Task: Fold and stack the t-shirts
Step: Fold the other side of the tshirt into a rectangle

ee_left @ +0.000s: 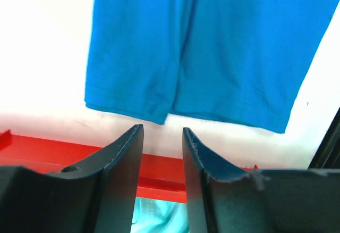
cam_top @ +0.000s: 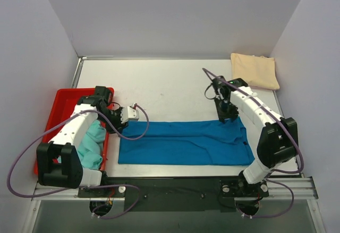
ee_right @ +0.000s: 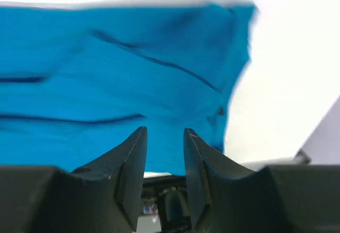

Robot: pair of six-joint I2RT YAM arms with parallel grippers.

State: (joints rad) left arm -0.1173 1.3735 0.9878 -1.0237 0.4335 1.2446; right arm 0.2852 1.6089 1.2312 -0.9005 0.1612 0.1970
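Flat deep blue cotton t-shirt (cam_top: 183, 142) on white table (cam_top: 170, 84); left gripper (ee_left: 162, 129), right gripper (ee_right: 164, 130): jaws apart, apparently empty.

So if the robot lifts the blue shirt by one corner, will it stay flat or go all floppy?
Probably floppy: the blue shirt lies flat with soft creases, so it would likely droop. It looks thin, so probably light. Pushed, it might bunch up, like the teal shirt crumpled in the tray.

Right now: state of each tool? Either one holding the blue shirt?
Left tool: open, holding nothing.
Right tool: open, holding nothing; the blue t-shirt lies below it, not gripped.
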